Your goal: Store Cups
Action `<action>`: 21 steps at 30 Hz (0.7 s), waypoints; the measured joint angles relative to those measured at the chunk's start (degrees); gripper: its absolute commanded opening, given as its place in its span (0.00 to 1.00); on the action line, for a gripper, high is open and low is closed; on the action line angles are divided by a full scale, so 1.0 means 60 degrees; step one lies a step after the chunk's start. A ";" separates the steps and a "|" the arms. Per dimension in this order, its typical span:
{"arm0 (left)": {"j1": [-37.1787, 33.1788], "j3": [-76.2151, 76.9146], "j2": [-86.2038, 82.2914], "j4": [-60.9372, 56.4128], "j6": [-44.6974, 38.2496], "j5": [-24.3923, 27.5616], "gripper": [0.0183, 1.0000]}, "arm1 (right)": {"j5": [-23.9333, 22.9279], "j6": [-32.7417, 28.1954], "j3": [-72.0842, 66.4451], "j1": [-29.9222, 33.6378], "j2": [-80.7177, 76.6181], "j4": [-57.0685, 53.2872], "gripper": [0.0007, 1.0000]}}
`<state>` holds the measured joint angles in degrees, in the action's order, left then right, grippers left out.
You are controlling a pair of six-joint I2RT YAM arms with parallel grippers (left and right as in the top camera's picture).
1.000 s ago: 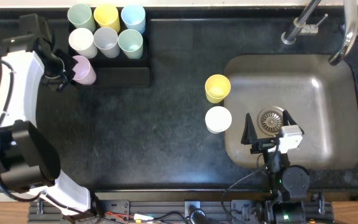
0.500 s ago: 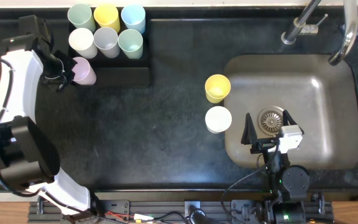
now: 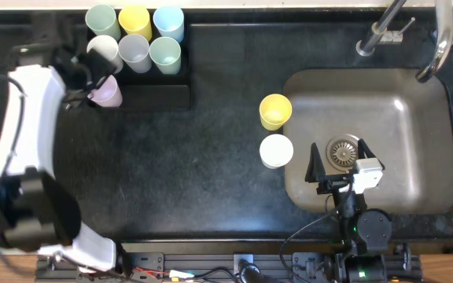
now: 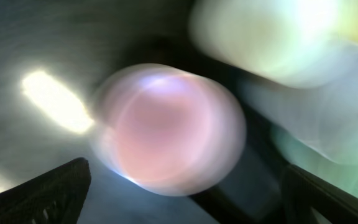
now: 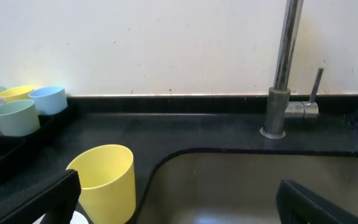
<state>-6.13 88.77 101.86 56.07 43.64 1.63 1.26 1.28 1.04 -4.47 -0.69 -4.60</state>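
The pink cup [image 3: 106,92] is found at the left end of the black tray [image 3: 160,96], just ahead of the left end effector [image 3: 93,76], whose fingers are spread apart and are not clamped on it. The right end effector [image 3: 337,155] is also held apart, over the sink [image 3: 415,102].

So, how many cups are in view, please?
9: six in the black rack, a pink cup by the left gripper, a yellow cup and a white cup beside the sink. Nested cups would not show.
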 measured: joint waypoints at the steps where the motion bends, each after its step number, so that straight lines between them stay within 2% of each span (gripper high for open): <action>1: 0.0510 0.0000 -0.0324 -0.0266 -0.0146 -0.0058 1.00 | 0.0000 -0.0004 0.0000 0.0000 0.0000 0.0007 1.00; 6: 0.4411 0.0193 -0.1300 -0.1515 -0.0674 -0.1086 1.00 | 0.0000 0.0000 0.0000 -0.0004 0.0000 0.0004 1.00; 11: 0.7785 0.0222 -0.0831 -0.2208 0.0211 -0.2262 1.00 | 0.0000 0.0004 0.0000 -0.0004 0.0000 0.0004 1.00; 15: 0.8841 0.0211 -0.0240 -0.2269 0.1111 -0.2382 1.00 | 0.0000 0.0004 -0.0004 0.0000 0.0000 0.0007 1.00; 21: 0.8568 0.0211 0.0251 -0.1927 0.1665 -0.1927 1.00 | 0.0000 0.0004 0.0000 -0.0004 0.0000 0.0004 1.00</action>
<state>45.28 90.04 103.37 44.51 53.63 -9.93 1.26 1.30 1.04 -4.49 -0.69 -4.58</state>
